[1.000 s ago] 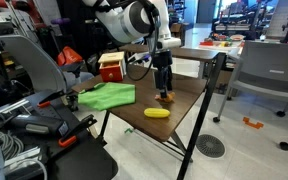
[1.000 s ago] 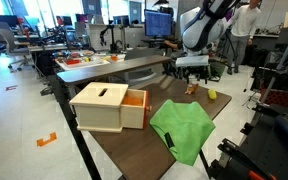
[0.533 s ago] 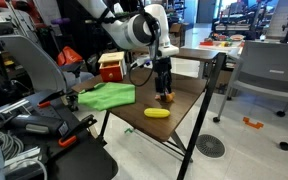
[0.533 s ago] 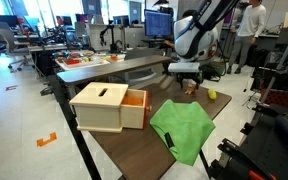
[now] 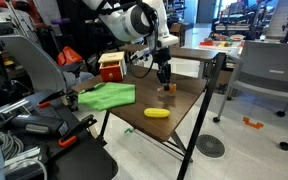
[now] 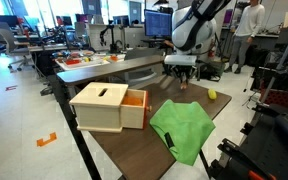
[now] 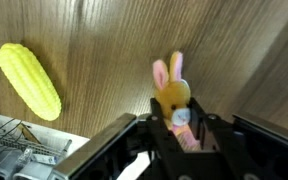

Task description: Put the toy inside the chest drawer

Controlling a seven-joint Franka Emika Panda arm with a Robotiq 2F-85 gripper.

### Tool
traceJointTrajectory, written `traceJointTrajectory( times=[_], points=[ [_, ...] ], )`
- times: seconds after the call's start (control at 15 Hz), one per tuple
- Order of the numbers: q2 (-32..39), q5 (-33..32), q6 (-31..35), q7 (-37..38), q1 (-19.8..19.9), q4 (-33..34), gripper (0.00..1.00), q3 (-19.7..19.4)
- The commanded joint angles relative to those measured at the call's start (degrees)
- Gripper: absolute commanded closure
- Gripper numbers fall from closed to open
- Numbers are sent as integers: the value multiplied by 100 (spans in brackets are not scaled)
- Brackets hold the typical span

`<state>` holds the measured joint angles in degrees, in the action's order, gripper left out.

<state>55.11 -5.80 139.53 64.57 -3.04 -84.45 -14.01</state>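
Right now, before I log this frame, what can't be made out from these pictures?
- Wrist view: the toy has its body partly hidden between the jaws of the gripper.
- Both exterior views: the toy is too small to show its shape.
- Wrist view: the chest drawer lies outside the frame.

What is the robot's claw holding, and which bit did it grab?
The gripper holds the toy, a little bunny. It pinches the upper body, and the pink ears stick out free.
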Motion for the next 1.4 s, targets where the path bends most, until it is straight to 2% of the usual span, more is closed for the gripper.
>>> traceJointTrajectory(
  times=[0.0, 0.13, 0.2, 0.47, 0.73, 1.07, 1.33],
  points=[
    [-1036, -23, 266, -394, -204, -1063, 99, 74],
    [-1510, -115, 379, -607, -384, -1516, 96, 111],
    [-1782, -181, 467, -723, -509, -1774, 98, 152],
    [-2566, -470, 884, -1016, -1017, -2523, 96, 411],
    [-2984, -569, 1176, -1329, -1378, -2956, 96, 941],
    [-2965, -32, 1484, -2092, -1306, -3175, 96, 1662],
    [-2889, 631, 1667, -2752, -1159, -3376, 96, 1914]
  ],
)
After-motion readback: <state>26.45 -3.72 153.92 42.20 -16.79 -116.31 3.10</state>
